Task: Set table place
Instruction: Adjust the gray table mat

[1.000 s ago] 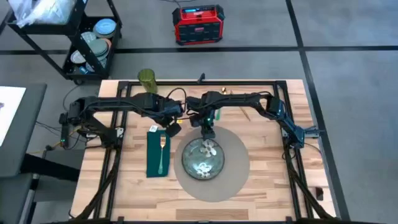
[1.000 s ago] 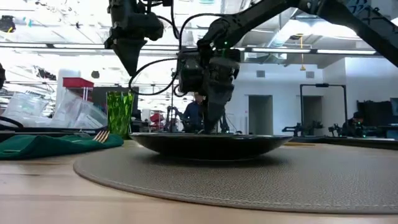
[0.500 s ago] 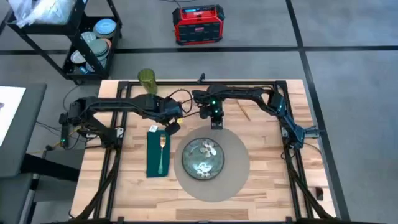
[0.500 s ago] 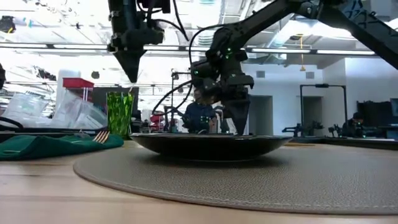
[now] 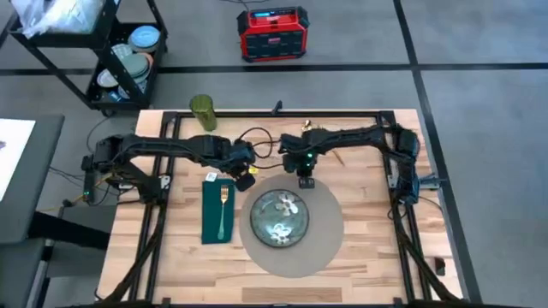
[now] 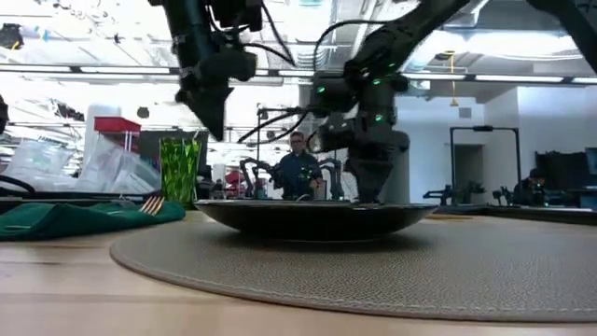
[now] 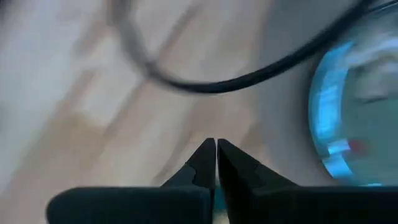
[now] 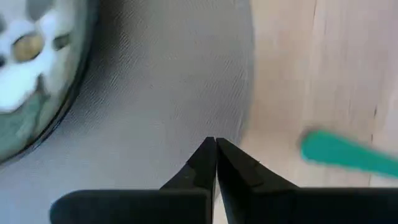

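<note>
Since a second ago, my right gripper [image 5: 308,181] has lifted off the plate [image 5: 280,217] and swung out to the far edge of the placemat [image 5: 330,224], toward the back rail; the left gripper [image 5: 246,181] has barely shifted and hangs between the napkin [image 5: 211,222] and the plate. Both grippers are clenched on nothing: each wrist view shows the fingertips pressed together with no object between them.

As I read it, much of the setting is in place. The placemat lies flat near the middle of the worktop [image 5: 368,265], the green patterned plate sits on it a little left of centre, and the dark green napkin lies just beside the mat's left edge with a fork [image 5: 223,210] laid along it. A green glass [image 5: 202,111] stands at the back left corner, well apart from the setting, so I judge that it has yet to be brought in. I see no knife or spoon beside the plate (the right wrist view catches a teal streak on the wood beyond the mat, too blurred to name). Something small lies on the worktop behind the right arm; I cannot tell what.
</note>
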Robot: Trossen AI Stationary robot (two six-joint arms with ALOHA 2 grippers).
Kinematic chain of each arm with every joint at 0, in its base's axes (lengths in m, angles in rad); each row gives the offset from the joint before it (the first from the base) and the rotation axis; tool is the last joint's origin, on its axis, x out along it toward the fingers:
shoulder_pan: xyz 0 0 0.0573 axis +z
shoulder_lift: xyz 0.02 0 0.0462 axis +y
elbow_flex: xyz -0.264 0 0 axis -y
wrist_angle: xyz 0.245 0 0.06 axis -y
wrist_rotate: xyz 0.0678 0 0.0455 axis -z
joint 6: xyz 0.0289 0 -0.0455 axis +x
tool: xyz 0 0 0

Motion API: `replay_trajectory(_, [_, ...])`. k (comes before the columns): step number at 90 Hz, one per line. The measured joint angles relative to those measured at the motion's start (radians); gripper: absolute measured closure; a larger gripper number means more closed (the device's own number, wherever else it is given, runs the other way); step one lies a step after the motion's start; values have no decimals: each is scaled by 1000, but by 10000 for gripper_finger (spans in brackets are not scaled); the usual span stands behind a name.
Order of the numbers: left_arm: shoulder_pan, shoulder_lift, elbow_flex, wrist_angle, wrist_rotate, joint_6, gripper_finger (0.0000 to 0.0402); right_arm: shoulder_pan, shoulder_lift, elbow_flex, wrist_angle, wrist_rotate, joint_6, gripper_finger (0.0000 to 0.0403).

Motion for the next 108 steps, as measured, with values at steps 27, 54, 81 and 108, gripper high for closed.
replay_trajectory(27, [31, -1, -70, 198, 247, 4, 402, -20, -55, -72, 80, -76, -35, 403])
replay_trajectory(54, [31, -1, -115, 252, 303, -66, 402, -51, 14, -72, 120, -116, -96, 403])
replay_trajectory(81, [31, -1, -115, 283, 304, -80, 402, -128, 67, -67, 182, -188, -105, 403])
replay_trajectory(108, [30, -1, -115, 285, 279, -99, 402, -174, 76, -3, 162, -148, -72, 403])
